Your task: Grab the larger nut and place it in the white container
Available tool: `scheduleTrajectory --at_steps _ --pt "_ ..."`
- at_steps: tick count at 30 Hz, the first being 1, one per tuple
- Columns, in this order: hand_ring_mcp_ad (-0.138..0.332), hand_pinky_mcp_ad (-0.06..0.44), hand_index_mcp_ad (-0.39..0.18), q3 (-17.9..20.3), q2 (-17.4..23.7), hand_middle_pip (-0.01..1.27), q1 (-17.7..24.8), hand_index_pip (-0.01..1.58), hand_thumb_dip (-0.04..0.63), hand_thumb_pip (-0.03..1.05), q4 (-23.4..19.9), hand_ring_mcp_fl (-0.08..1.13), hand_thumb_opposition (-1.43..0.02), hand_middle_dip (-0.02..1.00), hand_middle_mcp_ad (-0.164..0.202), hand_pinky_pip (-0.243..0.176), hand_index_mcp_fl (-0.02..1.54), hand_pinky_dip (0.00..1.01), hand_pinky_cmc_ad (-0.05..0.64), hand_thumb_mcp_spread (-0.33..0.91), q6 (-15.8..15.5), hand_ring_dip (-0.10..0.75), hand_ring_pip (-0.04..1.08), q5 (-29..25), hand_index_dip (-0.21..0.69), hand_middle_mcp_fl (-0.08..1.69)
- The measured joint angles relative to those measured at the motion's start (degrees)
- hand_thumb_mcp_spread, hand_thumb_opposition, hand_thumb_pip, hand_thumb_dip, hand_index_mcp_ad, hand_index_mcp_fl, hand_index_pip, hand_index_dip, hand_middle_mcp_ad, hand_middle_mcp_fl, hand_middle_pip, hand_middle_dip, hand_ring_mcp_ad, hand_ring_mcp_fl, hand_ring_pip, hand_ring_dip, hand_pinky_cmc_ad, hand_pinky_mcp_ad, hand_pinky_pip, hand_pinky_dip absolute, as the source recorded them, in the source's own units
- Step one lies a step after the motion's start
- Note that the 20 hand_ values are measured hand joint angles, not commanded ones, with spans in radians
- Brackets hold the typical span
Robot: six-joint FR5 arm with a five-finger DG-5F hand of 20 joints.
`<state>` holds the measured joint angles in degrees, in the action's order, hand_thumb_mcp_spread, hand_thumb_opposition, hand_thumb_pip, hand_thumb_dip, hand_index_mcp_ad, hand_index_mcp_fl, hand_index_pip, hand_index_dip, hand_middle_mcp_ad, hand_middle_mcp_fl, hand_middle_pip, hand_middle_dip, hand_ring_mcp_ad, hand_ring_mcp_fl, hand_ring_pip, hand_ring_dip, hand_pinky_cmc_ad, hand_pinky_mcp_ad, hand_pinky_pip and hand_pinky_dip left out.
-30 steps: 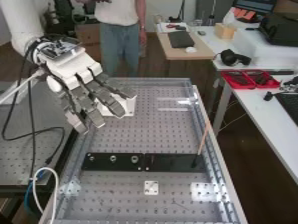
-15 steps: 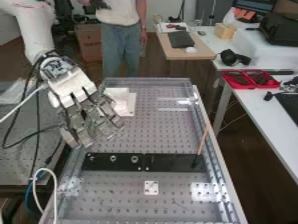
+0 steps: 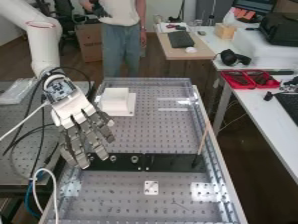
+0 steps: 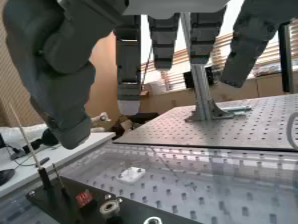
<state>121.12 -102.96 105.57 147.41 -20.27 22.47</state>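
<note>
At the far left of the high view, a perforated metal table [image 3: 20, 150] carries a clear plastic bag [image 3: 18, 91] and dark cables [image 3: 34, 131]. A white cable [image 3: 56, 192] loops up by the bench's left edge, near the hand. The robot hand [image 3: 71, 109] hangs over that side of the bench, open, its dark grey fingers [image 3: 98, 144] loosely straight and spread, with nothing in its hold. Its fingertips come down by the left end of the black bar [image 3: 169, 162].

The larger nut [image 3: 113, 158] stands on the bar just right of the fingertips, apart from them. Farther up the bench, right of the hand, the white container [image 3: 116, 101] sits at the edge of a flat white plate [image 3: 130, 111]. The bearing [image 3: 134, 159] is the larger nut's close neighbour on its right, so there is little room on that side. In front of the bar lies a small white square plate [image 3: 151, 188].

Toward the bar's right end a thin stick [image 3: 203, 137] rises at a lean, well apart from the larger nut; the wrist view also has a small red piece [image 4: 84, 198] on the bar. Beyond the bench's right edge, a white table [image 3: 256, 107] holds red trays [image 3: 247, 86] and black headphones [image 3: 233, 58].
</note>
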Motion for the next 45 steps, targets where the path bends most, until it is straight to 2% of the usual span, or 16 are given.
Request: scheduleTrajectory --at_steps 6,12,19,29,32,35,37,39,43,45 --pt "0.194 0.344 -0.047 0.0 -3.1 0.14 0.5 1.46 0.173 0.64 -1.6 0.01 -0.82 0.24 0.091 -0.106 0.01 0.69 0.394 0.32 2.3 0.157 0.09 -2.5 0.209 0.01" --pt "0.197 0.344 -0.051 0.2 -5.0 0.14 1.2 1.52 0.188 0.64 -4.9 0.01 -0.83 0.24 0.091 -0.106 0.01 0.69 0.394 0.32 1.6 0.157 0.09 -4.8 0.218 0.00" --pt "0.197 0.340 -0.054 -0.6 -8.1 0.14 1.6 1.56 0.188 0.64 -4.3 0.00 -0.84 0.24 0.091 -0.106 0.01 0.69 0.394 0.32 3.9 0.157 0.10 -6.0 0.218 0.01" --pt "0.197 0.340 -0.056 -1.3 -9.9 0.14 1.6 1.55 0.188 0.64 -5.6 0.00 -0.85 0.24 0.093 -0.106 0.01 0.69 0.393 0.33 1.2 0.154 0.11 -6.4 0.218 0.01" --pt "0.197 0.340 -0.056 -1.9 -10.5 0.14 1.3 1.55 0.188 0.64 -3.7 0.00 -0.85 0.24 0.089 -0.106 0.01 0.69 0.393 0.33 2.2 0.157 0.11 -5.8 0.218 0.01" --pt "0.197 0.340 -0.063 -3.0 -11.2 0.14 1.0 1.55 0.206 0.64 -0.1 0.00 -0.85 0.24 0.089 -0.106 0.01 0.68 0.393 0.33 5.3 0.157 0.11 -5.1 0.215 0.00" --pt "0.197 0.342 -0.061 -4.3 -12.0 0.14 0.6 1.55 0.206 0.64 4.1 0.00 -0.85 0.24 0.091 -0.106 0.01 0.68 0.393 0.33 8.5 0.157 0.11 -4.5 0.215 0.01" --pt "0.197 0.340 -0.063 -5.4 -12.6 0.14 0.4 1.55 0.206 0.64 6.9 0.01 -0.85 0.24 0.087 -0.106 0.01 0.69 0.393 0.33 10.1 0.157 0.11 -4.1 0.215 0.01" --pt "0.197 0.337 -0.065 -7.1 -13.8 0.14 -0.1 1.55 0.206 0.64 10.6 0.01 -0.85 0.24 0.091 -0.106 0.01 0.67 0.393 0.33 11.5 0.157 0.11 -3.3 0.215 0.01" --pt "0.197 0.332 -0.065 -7.4 -14.1 0.14 -0.3 1.55 0.206 0.64 11.0 0.00 -0.85 0.24 0.091 -0.106 0.01 0.67 0.393 0.33 11.4 0.157 0.11 -2.9 0.215 0.01"
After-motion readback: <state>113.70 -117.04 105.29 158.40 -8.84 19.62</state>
